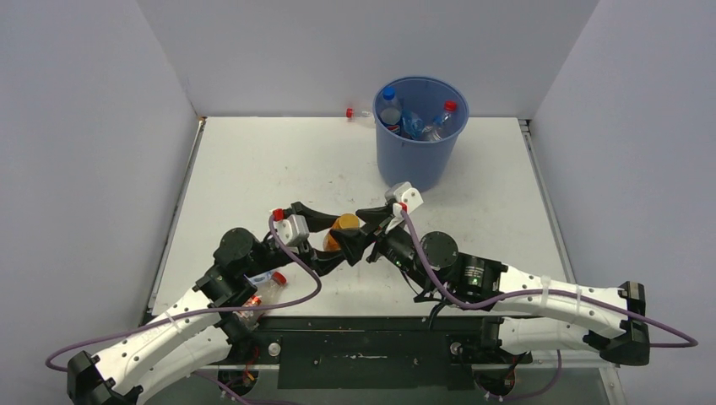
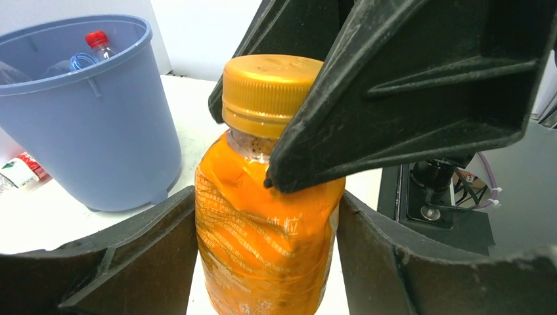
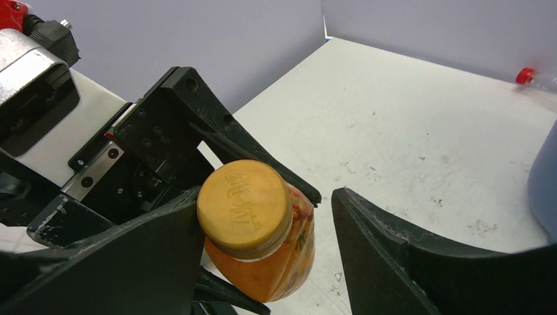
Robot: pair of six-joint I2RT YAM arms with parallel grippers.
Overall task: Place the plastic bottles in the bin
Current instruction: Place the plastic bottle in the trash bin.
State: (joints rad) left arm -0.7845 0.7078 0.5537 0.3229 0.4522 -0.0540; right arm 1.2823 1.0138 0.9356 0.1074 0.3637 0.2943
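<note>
Orange bottle is held on the near side of the bin, well short of it. Left claw is clamped on its body. Right claw straddles the cap, touching one side with what looks like a gap on the other, so it's not gripping yet. Risk: left lets go before right bites, or right pinches only the slick cap, and the bottle drops short of the bin.
</note>
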